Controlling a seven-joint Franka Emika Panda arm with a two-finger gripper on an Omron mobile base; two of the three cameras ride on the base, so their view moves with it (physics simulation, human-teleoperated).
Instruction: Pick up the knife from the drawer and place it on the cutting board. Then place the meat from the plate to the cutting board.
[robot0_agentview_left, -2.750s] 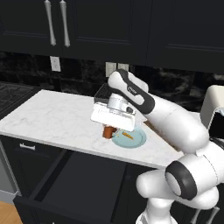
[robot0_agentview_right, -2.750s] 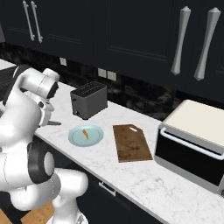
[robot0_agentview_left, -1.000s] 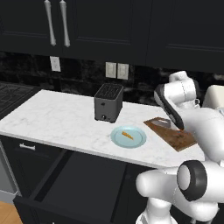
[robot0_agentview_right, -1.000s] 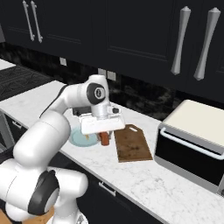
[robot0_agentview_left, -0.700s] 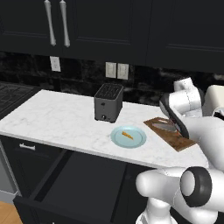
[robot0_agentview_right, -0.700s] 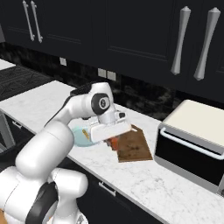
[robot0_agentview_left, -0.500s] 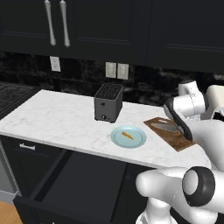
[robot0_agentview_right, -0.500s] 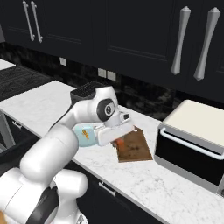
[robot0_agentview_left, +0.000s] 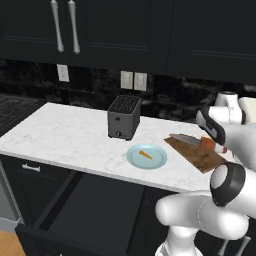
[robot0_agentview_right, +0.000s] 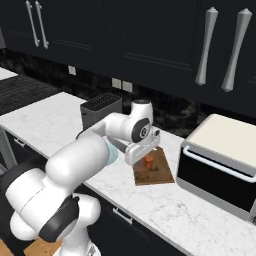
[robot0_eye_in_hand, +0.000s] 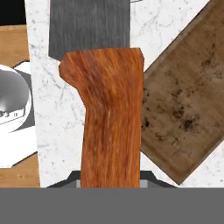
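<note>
My gripper (robot0_agentview_left: 214, 145) is shut on the knife (robot0_agentview_left: 192, 140), holding its reddish-brown handle (robot0_eye_in_hand: 111, 118) with the grey blade (robot0_eye_in_hand: 89, 28) pointing away. The knife hangs well above the brown cutting board (robot0_agentview_left: 198, 155), blade toward the plate. In the right base view the gripper (robot0_agentview_right: 145, 154) sits above the board (robot0_agentview_right: 156, 174) with the handle (robot0_agentview_right: 148, 160) showing below it. The pale blue-green plate (robot0_agentview_left: 146, 156) lies left of the board with the orange meat (robot0_agentview_left: 145, 154) on it. The black drawer (robot0_agentview_left: 75, 210) stands pulled open below the counter.
A black toaster (robot0_agentview_left: 123, 117) stands behind the plate. A white toaster oven (robot0_agentview_right: 220, 155) sits just right of the board. The marble counter (robot0_agentview_left: 60, 137) stretches left, with a stove at its far left end.
The arm has carried the knife rightward from beside the plate to over the cutting board. Plate, meat and board have not moved.
</note>
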